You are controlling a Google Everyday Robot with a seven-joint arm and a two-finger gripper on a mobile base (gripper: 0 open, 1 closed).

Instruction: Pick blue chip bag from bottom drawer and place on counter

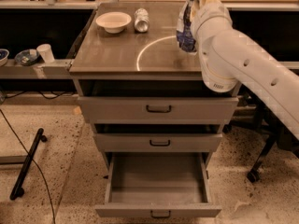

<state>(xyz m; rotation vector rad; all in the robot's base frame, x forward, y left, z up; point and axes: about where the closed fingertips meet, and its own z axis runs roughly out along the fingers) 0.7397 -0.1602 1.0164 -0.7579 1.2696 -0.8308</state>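
Observation:
The blue chip bag (186, 29) hangs upright over the right side of the counter (117, 55), its lower end close to the surface; I cannot tell if it touches. My gripper (196, 1) is at the bag's top, opening, mostly hidden behind my white wrist and arm (243, 64). The bottom drawer (187, 212) stands pulled open and empty below the two shut upper drawers.
A white bowl (113, 21) and a silver can (141, 19) stand at the back of the counter. A bright ring of light (145, 50) reflects mid-counter. A cup (45, 52) sits on a shelf at left. A black pole (28, 162) lies on the floor.

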